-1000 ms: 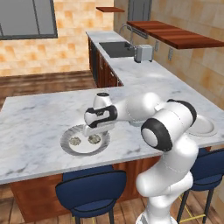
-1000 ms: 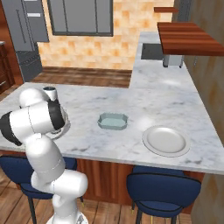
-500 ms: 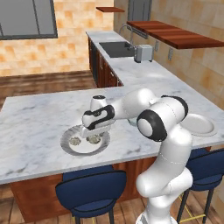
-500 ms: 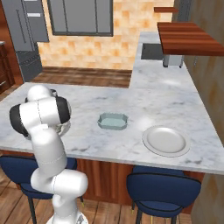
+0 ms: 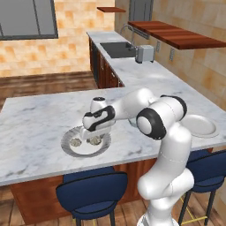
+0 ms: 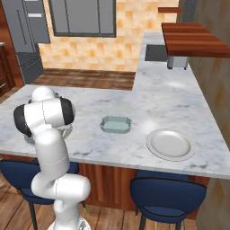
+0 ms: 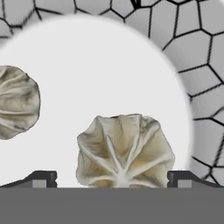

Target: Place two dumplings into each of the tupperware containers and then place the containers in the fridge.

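Grey fridge (image 6: 28, 33) standing tall at 10 o'clock of the right base view, well apart from everything on the marble. Marble desk (image 5: 39, 114) spreading wide under the arm, with blue stools (image 5: 90, 190) tucked below its near edge. Round grey plate (image 5: 84, 142) lying near the desk's front edge at 8 o'clock of the left base view, carrying two beige dumplings side by side: left one (image 5: 75, 142) and right one (image 5: 95, 141), close but apart. Second round plate (image 6: 170, 144) resting toward 4 o'clock of the right base view, bare on top. Pale blue-green tupperware container (image 6: 115, 124) sitting just left of that second plate, near the middle of the desk, well apart from the dumplings. Gripper (image 5: 92, 135) lowered right over the grey plate, jaws spread wide and released, nothing clasped. Seen from the hand view, fingertips (image 7: 41, 178) flanking one folded dumpling (image 7: 125, 151) at 6 o'clock, one tip on each side, not visibly touching it. Other dumpling (image 7: 17, 101) lying at 9 o'clock of that same view, on the white plate surface (image 7: 109, 70).
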